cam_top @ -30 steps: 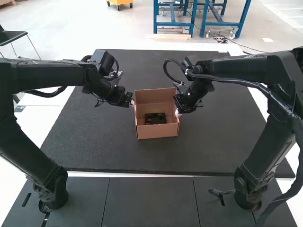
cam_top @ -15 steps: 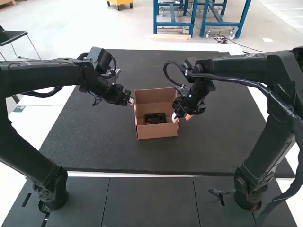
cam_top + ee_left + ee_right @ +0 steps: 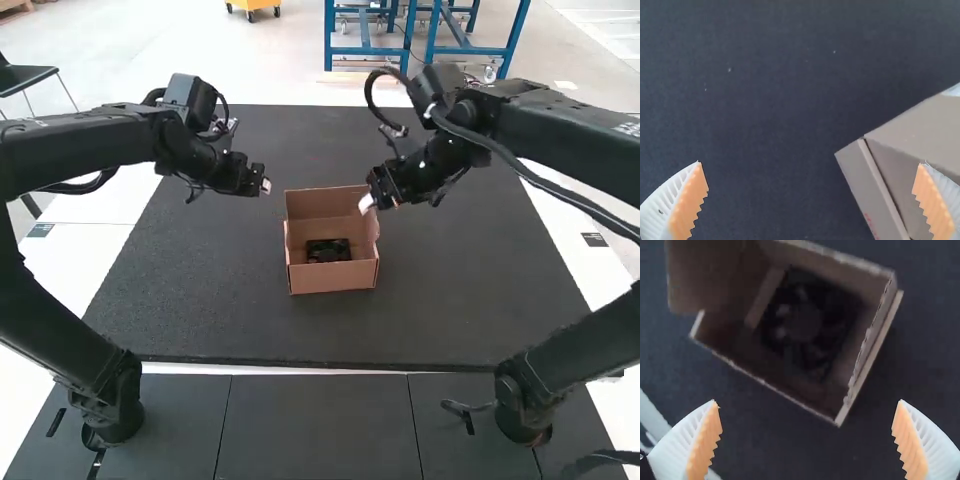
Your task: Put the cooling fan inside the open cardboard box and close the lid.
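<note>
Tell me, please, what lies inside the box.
The black fan lies inside the open box, on its bottom; whatever is under the fan is covered.

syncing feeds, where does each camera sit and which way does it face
High view: above and behind the arms, facing forward and down; shows both arms, left claw, right claw.
Left wrist view: on the left arm, facing the mat and box corner; own fingers.
Right wrist view: on the right arm, looking into the box at the fan; own fingers.
All share the box.
</note>
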Controlling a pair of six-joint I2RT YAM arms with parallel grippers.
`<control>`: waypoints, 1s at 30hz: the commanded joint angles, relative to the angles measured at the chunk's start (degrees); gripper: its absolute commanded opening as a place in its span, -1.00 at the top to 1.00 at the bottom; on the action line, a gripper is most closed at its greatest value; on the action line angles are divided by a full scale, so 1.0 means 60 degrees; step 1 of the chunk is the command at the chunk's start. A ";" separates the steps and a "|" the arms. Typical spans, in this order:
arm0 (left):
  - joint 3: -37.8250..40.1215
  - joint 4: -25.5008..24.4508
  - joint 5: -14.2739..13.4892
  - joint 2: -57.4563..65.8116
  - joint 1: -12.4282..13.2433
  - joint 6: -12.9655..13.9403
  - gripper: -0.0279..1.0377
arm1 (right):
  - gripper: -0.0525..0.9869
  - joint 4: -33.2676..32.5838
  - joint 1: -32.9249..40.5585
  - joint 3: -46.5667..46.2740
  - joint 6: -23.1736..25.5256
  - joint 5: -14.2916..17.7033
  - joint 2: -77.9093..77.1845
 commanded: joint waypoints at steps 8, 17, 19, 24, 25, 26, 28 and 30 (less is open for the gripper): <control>0.0816 0.0117 -0.0076 0.0252 -0.0445 -0.0160 -0.87 | -0.56 0.1785 0.0038 -0.1495 0.0077 0.1240 -0.2419; 0.1504 0.0176 -0.0076 0.0955 -0.0957 -0.0145 -0.87 | -0.56 0.0671 0.0009 -0.1481 0.0428 0.1225 -0.3166; 0.1578 0.0176 -0.0076 0.1058 -0.0972 -0.0145 -0.87 | -0.56 0.0422 0.0024 -0.1481 0.0531 0.1225 -0.3356; 0.1548 0.0117 -0.0076 0.1146 -0.1001 -0.0101 -0.87 | -0.56 -0.0061 0.0082 -0.1510 0.0736 0.1225 -0.3737; 0.1519 0.0059 -0.0076 0.1161 -0.1016 -0.0087 -0.87 | -0.56 -0.0105 0.0068 -0.1510 0.0736 0.1225 -0.3796; 0.1504 -0.0014 -0.0062 0.1175 -0.1045 -0.0028 -0.87 | -0.56 -0.0149 0.0068 -0.1510 0.0736 0.1225 -0.3810; 0.1431 -0.0234 0.0041 0.1234 -0.1133 0.0148 -0.87 | -0.56 -0.0149 0.0053 -0.1466 0.0736 0.1225 -0.3810; 0.1329 -0.0425 0.0129 0.1278 -0.1236 0.0206 -0.87 | -0.56 -0.0134 0.0053 -0.1393 0.0721 0.1225 -0.3810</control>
